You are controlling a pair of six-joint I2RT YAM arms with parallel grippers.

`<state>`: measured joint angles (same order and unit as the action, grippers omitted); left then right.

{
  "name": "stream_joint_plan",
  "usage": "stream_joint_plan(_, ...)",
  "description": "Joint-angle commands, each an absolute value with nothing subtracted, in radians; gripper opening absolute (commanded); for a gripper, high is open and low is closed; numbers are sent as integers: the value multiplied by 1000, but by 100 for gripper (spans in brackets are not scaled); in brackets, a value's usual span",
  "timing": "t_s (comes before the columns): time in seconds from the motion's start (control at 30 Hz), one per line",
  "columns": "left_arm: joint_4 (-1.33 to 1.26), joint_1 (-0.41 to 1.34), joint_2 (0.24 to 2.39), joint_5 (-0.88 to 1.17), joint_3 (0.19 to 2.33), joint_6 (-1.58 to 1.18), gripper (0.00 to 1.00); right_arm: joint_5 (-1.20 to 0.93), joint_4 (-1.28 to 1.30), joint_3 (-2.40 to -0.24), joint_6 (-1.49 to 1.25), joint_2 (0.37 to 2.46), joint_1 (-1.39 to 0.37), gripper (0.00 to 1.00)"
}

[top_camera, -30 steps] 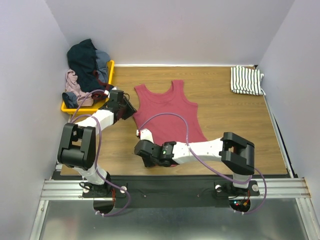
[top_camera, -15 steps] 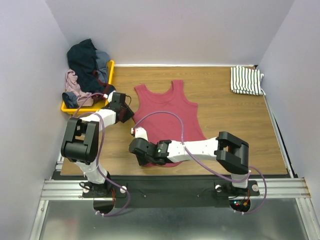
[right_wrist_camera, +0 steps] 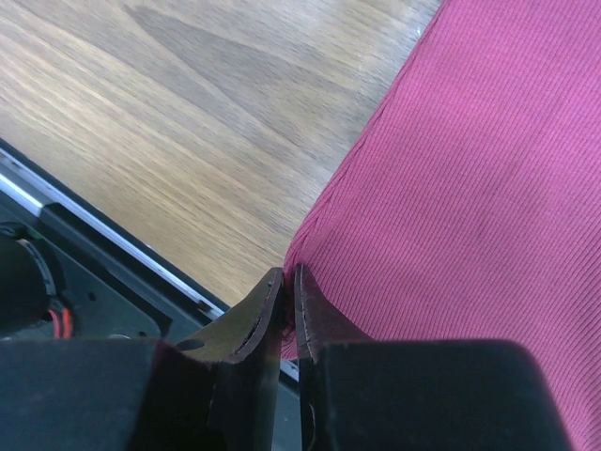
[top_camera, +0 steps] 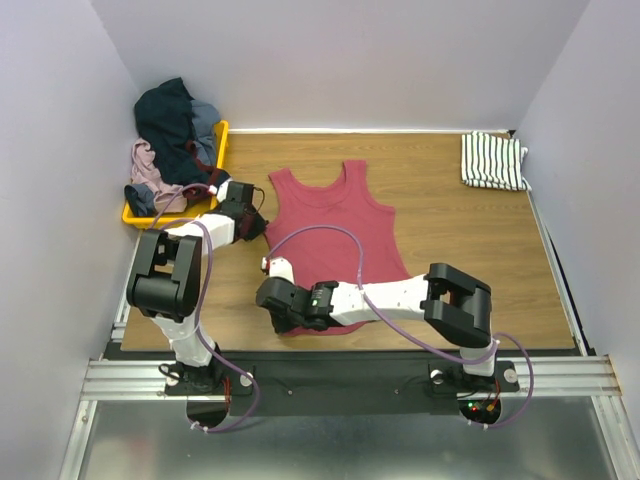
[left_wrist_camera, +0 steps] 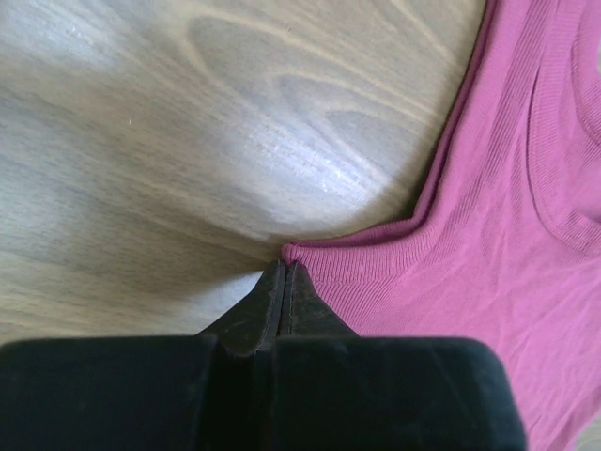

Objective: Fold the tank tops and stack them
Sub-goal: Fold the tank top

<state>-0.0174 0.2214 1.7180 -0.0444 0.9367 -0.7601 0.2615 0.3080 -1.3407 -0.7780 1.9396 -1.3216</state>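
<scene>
The dark red tank top [top_camera: 335,235] lies flat on the wooden table, straps toward the back wall. My left gripper [top_camera: 264,226] is at its left armhole corner. In the left wrist view the jaws [left_wrist_camera: 285,268] are shut, pinching the tip of that ribbed corner [left_wrist_camera: 310,252]. My right gripper [top_camera: 280,312] is at the near left hem corner, and its jaws [right_wrist_camera: 289,274] are shut on the hem of the red cloth [right_wrist_camera: 470,188]. The striped white tank top [top_camera: 492,160] lies folded at the back right corner.
A yellow tray [top_camera: 222,135] at the back left holds a heap of dark and pink clothes [top_camera: 175,130]. The black rail [right_wrist_camera: 84,263] at the table's near edge runs just beside the right gripper. Walls close in on the left, the back and the right.
The left gripper has shut on the armhole corner of the red top after standing open. The right gripper has slid a little left along the near hem, still shut.
</scene>
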Motion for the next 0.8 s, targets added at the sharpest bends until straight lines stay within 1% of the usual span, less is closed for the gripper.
stream_joint_plan(0.0,-17,224,1710,-81,989,-762,0,268,238,-1355,-814,1905,-1315,14)
stream_joint_plan(0.17,-2,225,1695,-81,1046,-770,0,296,230,-1310,-824,1827,-1299,14)
stream_joint_plan(0.33,44,265,1700,-100,1114,-781,0,298,213,-1204,-853,1709,-1260,14)
stream_joint_plan(0.5,81,320,1749,-109,1219,-793,0,325,210,-1080,-887,1586,-1230,14)
stream_joint_plan(0.77,113,386,1835,-123,1325,-811,0,353,207,-882,-951,1428,-1201,14)
